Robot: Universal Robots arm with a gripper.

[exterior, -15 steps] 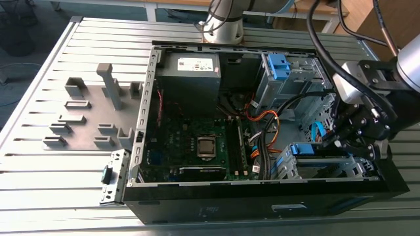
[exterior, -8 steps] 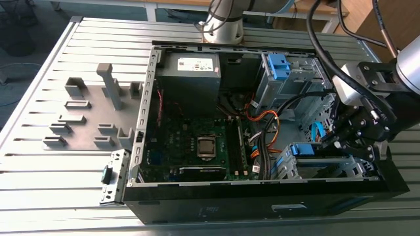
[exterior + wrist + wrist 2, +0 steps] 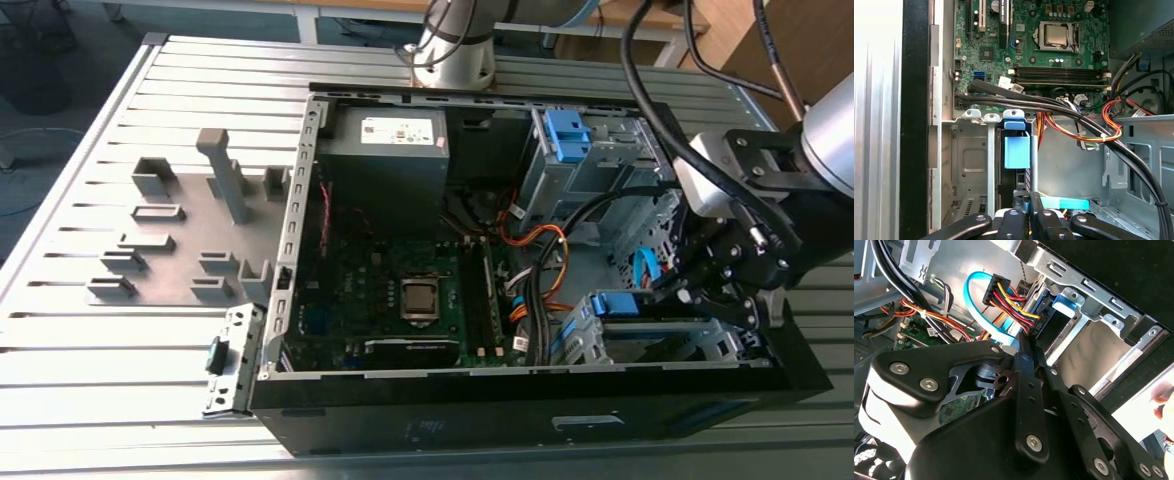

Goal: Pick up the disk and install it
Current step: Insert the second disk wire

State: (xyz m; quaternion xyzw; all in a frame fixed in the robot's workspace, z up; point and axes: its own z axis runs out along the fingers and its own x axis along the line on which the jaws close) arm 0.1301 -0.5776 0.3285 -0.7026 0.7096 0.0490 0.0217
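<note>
One disk stands on edge in the drive cage, its blue frame showing.
The gripper has its fingers nearly closed, most likely on something thin, tips just beside the disk's edge. The cage wall is close on one side, bare case floor lies on the other, and black cables cross nearby.

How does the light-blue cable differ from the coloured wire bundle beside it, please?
The light-blue cable is one flat, single-coloured band; the wire bundle is separate red, yellow and black strands. The cable arches in a wide loop; the bundle takes a shorter curve. Both lead toward the drive bay.
</note>
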